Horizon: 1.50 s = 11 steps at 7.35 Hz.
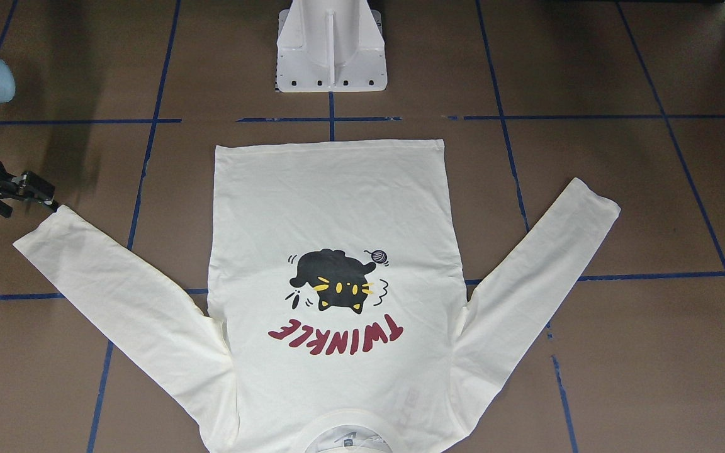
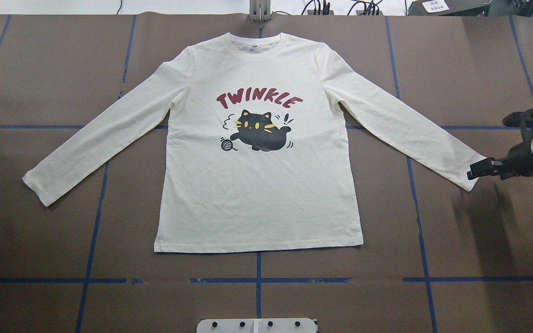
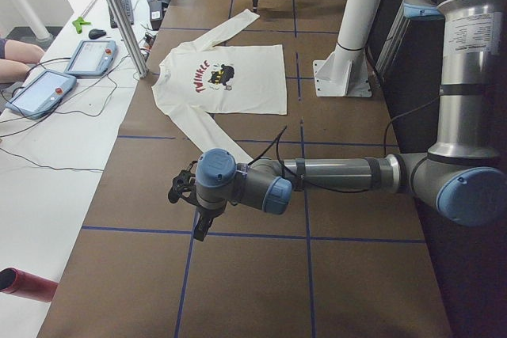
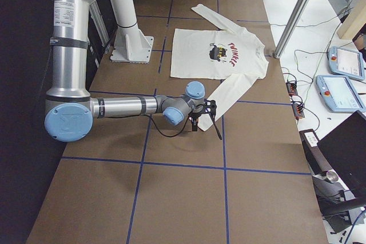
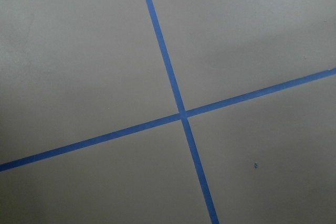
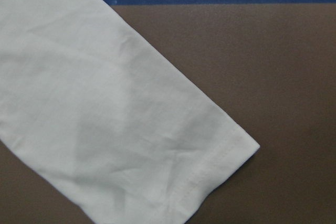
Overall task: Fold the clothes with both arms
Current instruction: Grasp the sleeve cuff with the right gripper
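Cream-white shirt [image 2: 257,194] lies flat, print up, midway on the bench [image 2: 40,259], sleeves spread, bare brown surface past every edge. The right fingers [image 2: 474,170] hover at their side's cuff; the left fingers [image 3: 200,229] hang well apart from the other cuff. Both pairs are spread wide open

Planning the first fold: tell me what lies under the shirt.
The shirt lies flat, print up, on the brown table. Blue tape lines run under its edges; whatever else it covers is hidden.
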Each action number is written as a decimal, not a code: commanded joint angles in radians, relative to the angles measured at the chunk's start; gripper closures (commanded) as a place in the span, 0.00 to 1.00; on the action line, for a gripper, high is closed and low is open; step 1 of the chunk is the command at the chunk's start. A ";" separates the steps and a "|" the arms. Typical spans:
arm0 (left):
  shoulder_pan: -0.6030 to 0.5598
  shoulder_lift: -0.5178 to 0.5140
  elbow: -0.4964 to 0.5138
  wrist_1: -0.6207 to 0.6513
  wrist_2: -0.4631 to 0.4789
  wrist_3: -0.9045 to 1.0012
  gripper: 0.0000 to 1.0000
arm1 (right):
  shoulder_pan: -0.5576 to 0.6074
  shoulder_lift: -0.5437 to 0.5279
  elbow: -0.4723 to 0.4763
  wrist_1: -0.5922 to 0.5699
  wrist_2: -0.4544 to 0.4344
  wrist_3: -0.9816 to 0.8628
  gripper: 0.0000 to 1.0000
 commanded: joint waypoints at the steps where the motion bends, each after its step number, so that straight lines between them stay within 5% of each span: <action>1: 0.000 0.001 0.009 -0.009 0.001 0.001 0.00 | -0.005 0.035 -0.041 -0.001 -0.004 -0.001 0.00; 4: 0.000 0.001 0.009 -0.009 0.000 0.003 0.00 | -0.005 0.044 -0.069 -0.001 -0.006 0.001 0.05; 6: 0.000 0.002 0.011 -0.009 0.000 0.004 0.00 | -0.005 0.044 -0.069 -0.002 -0.003 -0.001 0.71; 7: 0.000 0.001 0.009 -0.009 0.000 0.003 0.00 | -0.005 0.044 -0.069 -0.002 -0.003 -0.001 0.95; 11: 0.000 0.001 0.011 -0.010 0.000 0.003 0.00 | -0.005 0.102 -0.061 -0.036 0.008 -0.002 1.00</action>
